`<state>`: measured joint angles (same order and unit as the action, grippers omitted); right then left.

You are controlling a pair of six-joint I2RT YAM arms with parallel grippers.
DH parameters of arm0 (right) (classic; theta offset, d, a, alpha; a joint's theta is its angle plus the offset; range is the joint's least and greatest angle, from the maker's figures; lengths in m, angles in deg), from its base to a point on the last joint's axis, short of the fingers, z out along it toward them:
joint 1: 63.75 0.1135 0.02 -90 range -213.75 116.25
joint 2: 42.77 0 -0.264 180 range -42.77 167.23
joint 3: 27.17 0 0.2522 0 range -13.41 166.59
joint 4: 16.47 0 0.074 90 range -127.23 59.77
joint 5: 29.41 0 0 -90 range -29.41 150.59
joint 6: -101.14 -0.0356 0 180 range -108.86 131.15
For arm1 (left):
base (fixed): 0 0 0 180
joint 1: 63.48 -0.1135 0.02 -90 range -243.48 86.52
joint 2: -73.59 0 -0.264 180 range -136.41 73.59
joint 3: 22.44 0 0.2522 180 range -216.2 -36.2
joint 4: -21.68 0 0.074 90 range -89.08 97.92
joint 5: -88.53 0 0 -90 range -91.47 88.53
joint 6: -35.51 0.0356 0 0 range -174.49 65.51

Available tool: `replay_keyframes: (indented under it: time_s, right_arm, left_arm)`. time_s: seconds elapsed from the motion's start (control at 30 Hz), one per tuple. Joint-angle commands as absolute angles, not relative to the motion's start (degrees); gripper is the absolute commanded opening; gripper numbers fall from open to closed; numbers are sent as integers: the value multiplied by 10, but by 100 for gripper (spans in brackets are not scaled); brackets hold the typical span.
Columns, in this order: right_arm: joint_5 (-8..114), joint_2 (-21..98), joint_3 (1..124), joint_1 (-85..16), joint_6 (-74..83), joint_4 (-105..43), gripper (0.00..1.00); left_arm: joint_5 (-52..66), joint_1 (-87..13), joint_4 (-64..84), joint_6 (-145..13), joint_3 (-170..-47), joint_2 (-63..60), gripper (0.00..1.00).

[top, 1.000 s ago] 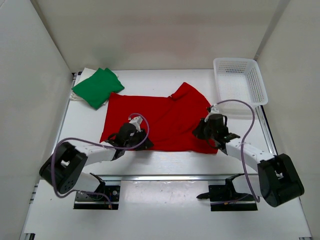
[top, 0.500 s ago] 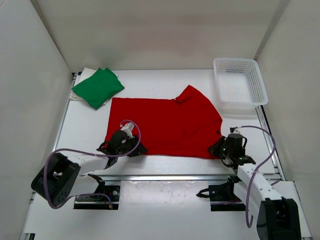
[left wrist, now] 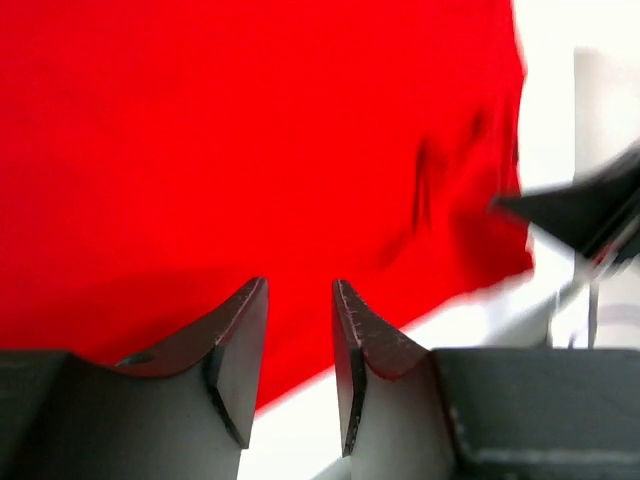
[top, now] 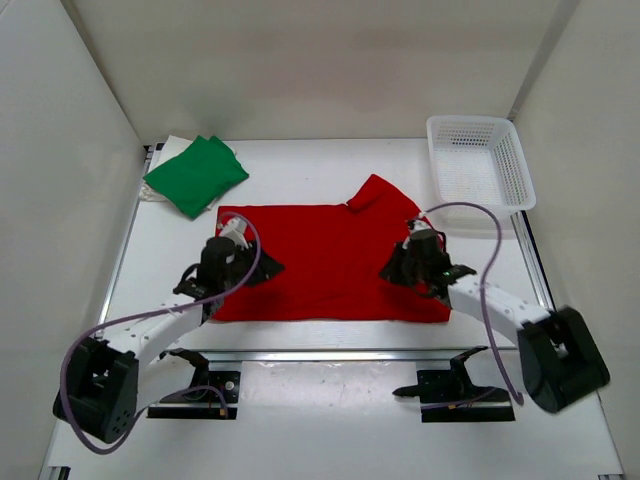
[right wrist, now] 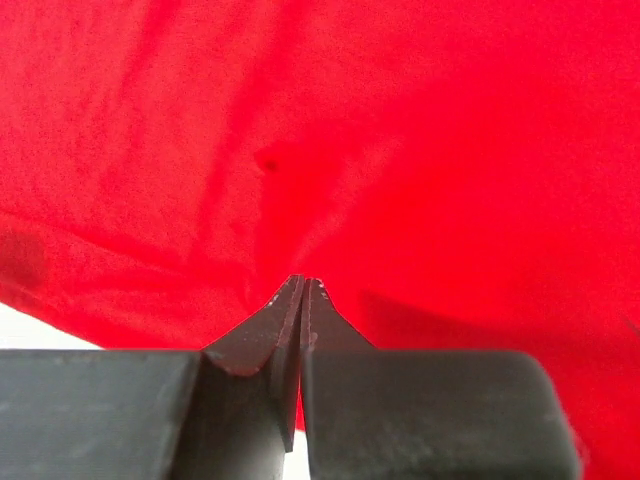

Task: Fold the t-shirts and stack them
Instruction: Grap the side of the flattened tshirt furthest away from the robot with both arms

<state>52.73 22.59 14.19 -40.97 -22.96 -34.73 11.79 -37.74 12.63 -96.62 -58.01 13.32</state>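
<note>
One bright red soft cloth t-shirt (top: 325,268) lies spread nearly flat across the middle of the white table (top: 300,165), one sleeve poking toward the far side, while a bright green folded cloth t-shirt (top: 196,175) sits at the far left corner and the white plastic mesh basket (top: 520,170) stands at the far right. The step in hand looks like smoothing and squaring the red shirt after its first fold. The left gripper (left wrist: 298,375) hovers over the shirt's left edge with its jaws a little apart and nothing between them. The right gripper (right wrist: 303,292) has its fingers pressed together low over the right side; whether a thin layer of cloth is caught there I cannot tell. Next, each side needs a firm pinch on a hem or shoulder edge, then an even lift across
</note>
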Motion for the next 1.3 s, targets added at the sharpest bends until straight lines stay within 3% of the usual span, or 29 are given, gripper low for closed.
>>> replay_keyframes:
  time_s: [0.0,0.23,0.43,0.6,0.77,0.9,1.07,1.27]
  right_arm:
    - [538,327,191,-381,-199,-256,0]
    - [506,462,269,-365,-187,-209,0]
    - [501,475,299,-362,-186,-218,2]
    - [510,399,265,-379,-177,-214,22]
    - [506,333,236,-376,-175,-214,39]
    - [482,316,215,-369,-171,-203,39]
    - [458,309,198,-368,-172,-184,36]
    - [449,321,204,-362,-171,-179,36]
  left_arm:
    - [139,-446,112,-932,-633,106,43]
    - [151,-529,148,-942,-688,27,42]
    - [97,-599,145,-930,-762,-49,42]
    - [25,-668,117,-907,-850,-152,35]
    - [-11,-682,-2,-840,-1048,-295,34]
    - [-14,-677,-93,-802,-1173,-402,38]
    - [-33,-666,-136,-775,-1240,-459,46]
    - [-39,-658,-141,-770,-1241,-474,41]
